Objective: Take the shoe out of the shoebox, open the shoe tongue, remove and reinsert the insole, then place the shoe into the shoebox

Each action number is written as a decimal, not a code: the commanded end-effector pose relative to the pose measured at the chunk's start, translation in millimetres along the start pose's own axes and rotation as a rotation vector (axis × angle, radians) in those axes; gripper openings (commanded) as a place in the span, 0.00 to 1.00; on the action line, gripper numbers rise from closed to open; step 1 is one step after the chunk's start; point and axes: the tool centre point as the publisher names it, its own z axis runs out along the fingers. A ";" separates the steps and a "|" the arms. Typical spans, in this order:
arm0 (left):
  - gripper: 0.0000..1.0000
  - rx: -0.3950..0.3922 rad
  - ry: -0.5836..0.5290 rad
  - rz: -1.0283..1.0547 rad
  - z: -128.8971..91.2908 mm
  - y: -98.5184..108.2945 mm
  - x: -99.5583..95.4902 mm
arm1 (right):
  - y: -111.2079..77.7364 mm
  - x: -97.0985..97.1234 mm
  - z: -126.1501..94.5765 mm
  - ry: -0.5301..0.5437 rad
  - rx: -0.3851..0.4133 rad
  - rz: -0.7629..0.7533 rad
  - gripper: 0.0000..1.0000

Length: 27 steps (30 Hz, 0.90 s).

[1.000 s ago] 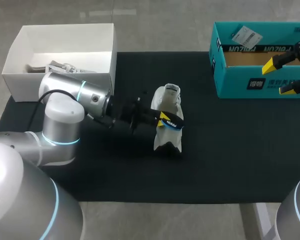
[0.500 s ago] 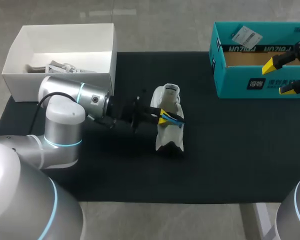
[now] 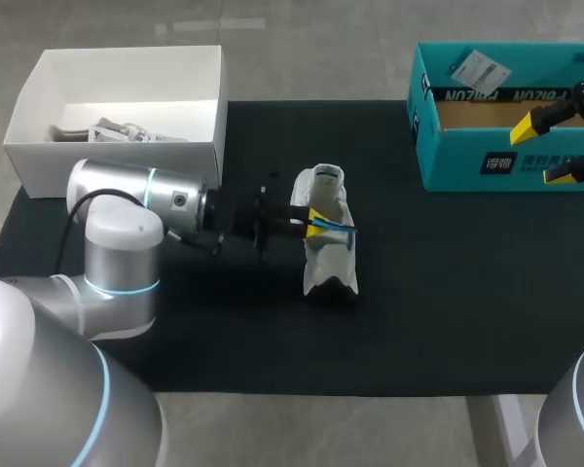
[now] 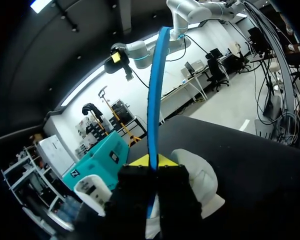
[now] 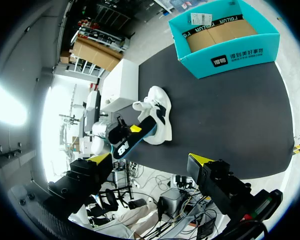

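The left gripper [image 3: 318, 226] is closed on the blue insole [image 3: 340, 231] and pinches it from two sides. In the left wrist view the insole [image 4: 153, 90] stands on its edge between the two fingers of this gripper [image 4: 150, 161] and runs straight ahead past the yellow tips. The white shoe [image 3: 327, 255] lies just under the left gripper, on the black mat [image 3: 448, 292]; from the wrist its white upper [image 4: 202, 182] shows at both sides of the fingers. In the right wrist view the insole [image 5: 130, 141] shows its dark face. One end sticks up past the left gripper [image 5: 135, 130] and the other end reaches to the opening of the shoe [image 5: 162, 120]; whether this end is inside the shoe I cannot tell. The right gripper [image 3: 550, 149] has its fingers spread wide apart, with nothing between them, and it hangs over the teal shoebox [image 3: 467, 165], well apart from the shoe. From its own wrist view the right gripper [image 5: 150, 160] is also wide open, and the shoebox [image 5: 230, 42] is far ahead of it, to the right of the shoe. A white box [image 3: 39, 88] with some small items inside stands beside the left arm [image 3: 141, 195], behind its gripper.
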 end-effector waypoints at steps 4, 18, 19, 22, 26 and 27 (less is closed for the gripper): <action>0.00 -0.027 -0.011 -0.008 6.2 6.0 1.7 | 0.5 0.5 1.1 -0.003 0.001 0.002 1.00; 0.09 -0.056 -0.007 -0.009 2.0 6.6 3.5 | 0.5 0.5 1.1 -0.003 0.001 0.002 1.00; 0.27 -0.055 -0.008 -0.006 1.8 5.5 3.5 | 0.5 0.5 1.1 -0.003 0.001 0.002 1.00; 0.57 -0.047 -0.010 0.000 0.2 -0.3 3.0 | 0.5 0.5 1.1 -0.003 0.001 0.002 1.00; 0.47 -0.035 0.000 0.008 -2.0 -8.5 4.8 | 0.5 0.5 1.1 -0.003 0.001 0.002 1.00; 0.45 -0.031 0.002 0.011 -2.7 -10.6 5.2 | 0.5 0.5 1.1 -0.003 0.001 0.002 1.00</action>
